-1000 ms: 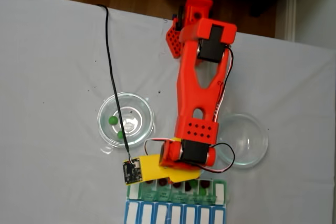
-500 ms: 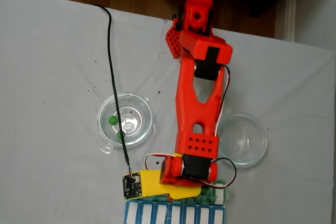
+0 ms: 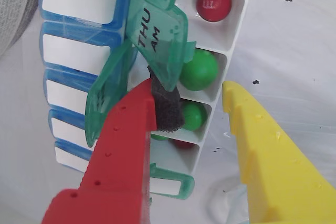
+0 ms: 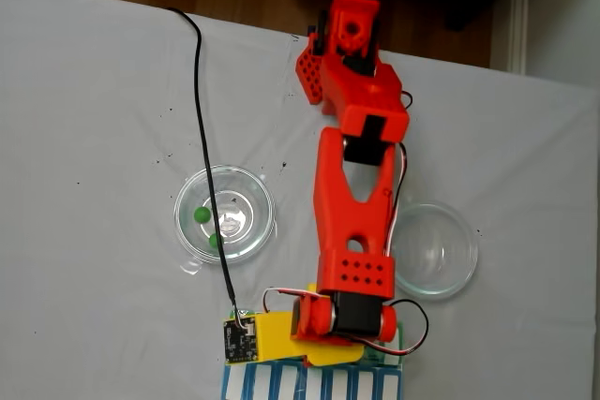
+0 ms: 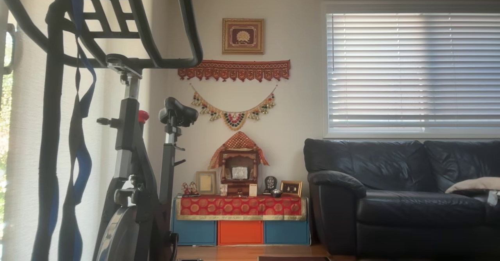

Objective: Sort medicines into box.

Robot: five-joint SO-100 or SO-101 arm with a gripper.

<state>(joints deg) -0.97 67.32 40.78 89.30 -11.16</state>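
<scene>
The pill box (image 3: 223,45) lies at the near edge of the table (image 4: 94,119) in the fixed view, under the arm's wrist; only its blue row with white labels (image 4: 309,383) peeks out below the yellow part of the gripper. In the wrist view its green lids stand open, one marked "THU AM" (image 3: 157,38), and the white compartments hold balls: a dark red ball (image 3: 213,3) in one, a large-looking green ball (image 3: 199,70) in the next, another green ball (image 3: 192,116) in the one after, and a bit of red and green in the compartment beyond, mostly hidden.

The gripper (image 3: 197,103) hangs right over these compartments with its fingers spread apart. The red finger (image 3: 123,145) with its black foam tip (image 3: 167,108) sits against the open lids, while the yellow finger (image 3: 268,150) is over the cloth beside the box. Nothing is pinched between them.

In the fixed view two green balls (image 4: 201,215) rest in the left glass dish (image 4: 225,213). A second glass dish (image 4: 436,250) sits to the right of the arm.

The other view shows a living room with an exercise bike (image 5: 129,167) and a dark sofa (image 5: 402,190).
</scene>
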